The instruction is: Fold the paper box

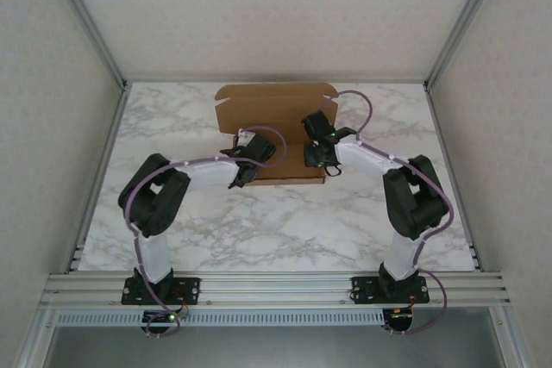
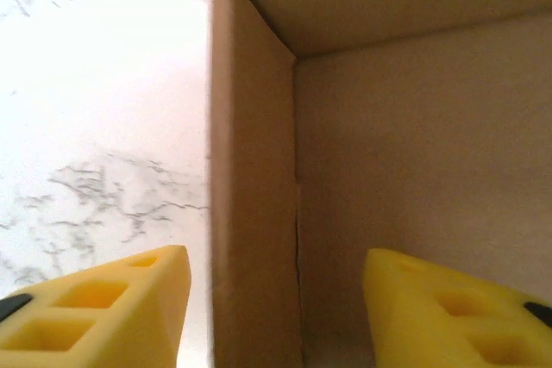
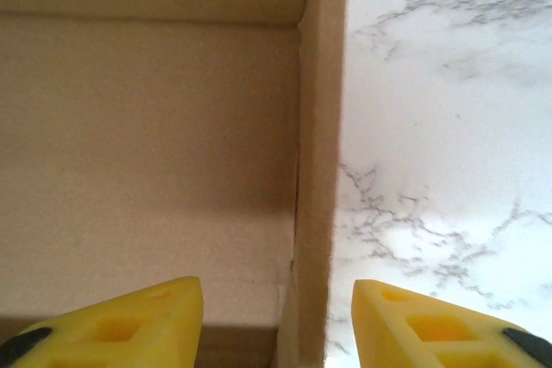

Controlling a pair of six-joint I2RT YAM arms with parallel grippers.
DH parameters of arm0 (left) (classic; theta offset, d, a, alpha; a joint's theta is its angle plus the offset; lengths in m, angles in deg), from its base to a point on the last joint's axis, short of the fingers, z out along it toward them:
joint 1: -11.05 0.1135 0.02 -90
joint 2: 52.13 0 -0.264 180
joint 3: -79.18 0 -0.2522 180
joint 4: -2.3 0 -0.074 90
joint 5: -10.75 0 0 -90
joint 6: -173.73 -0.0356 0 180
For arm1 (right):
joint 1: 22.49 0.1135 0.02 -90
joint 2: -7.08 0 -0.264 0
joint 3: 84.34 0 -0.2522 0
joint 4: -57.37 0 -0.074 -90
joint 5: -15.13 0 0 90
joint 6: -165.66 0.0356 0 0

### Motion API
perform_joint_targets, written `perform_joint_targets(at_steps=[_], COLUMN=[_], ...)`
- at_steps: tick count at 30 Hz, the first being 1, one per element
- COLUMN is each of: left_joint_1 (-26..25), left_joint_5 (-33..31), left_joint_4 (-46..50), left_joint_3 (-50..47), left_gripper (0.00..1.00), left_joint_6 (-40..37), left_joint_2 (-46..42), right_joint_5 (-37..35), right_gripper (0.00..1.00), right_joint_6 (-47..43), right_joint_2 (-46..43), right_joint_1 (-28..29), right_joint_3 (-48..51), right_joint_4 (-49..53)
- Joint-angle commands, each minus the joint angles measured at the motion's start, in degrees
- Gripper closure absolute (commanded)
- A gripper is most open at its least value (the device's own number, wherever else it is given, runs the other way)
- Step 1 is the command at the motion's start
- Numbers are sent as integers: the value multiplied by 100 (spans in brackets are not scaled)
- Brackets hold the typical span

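Observation:
The paper box (image 1: 276,106), plain brown cardboard, sits at the back middle of the table with its lid flap standing up behind it. My left gripper (image 1: 242,153) is at the box's left end. In the left wrist view the left gripper (image 2: 276,303) is open, its yellow fingers (image 2: 129,308) astride the upright left side wall (image 2: 254,213) with a gap on each side. My right gripper (image 1: 316,153) is at the right end. In the right wrist view the right gripper (image 3: 276,323) is open as well, straddling the right side wall (image 3: 316,170) without touching it.
The box rests on a white marble-patterned table (image 1: 259,221) fenced by an aluminium frame (image 1: 276,286) with pale walls on three sides. Bare tabletop lies left, right and in front of the box. Purple cables loop off both arms.

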Motion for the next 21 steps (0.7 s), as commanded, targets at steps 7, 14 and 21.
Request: perform_joint_targets(at_steps=[7,14,21], left_joint_1=[107,175,820], left_joint_5=[512,301,487], left_joint_4=[-1581,-3230,-4941], left_joint_3=[-899,-1793,-1936], left_gripper=[36,25,25], left_joint_6=[-356,-1237,-1706], left_joint_2=[-1957,-3526,-3640], right_joint_5=[337,507,326], right_gripper=[27,25,25], right_joint_6=[-308,-908,-1966], right_joint_2=[-1812,-2958,-2707], right_joint_1=[-74,-204,-479], right_joint_3=[911,1187,423], right_joint_4=[-1026,-2110,-1882])
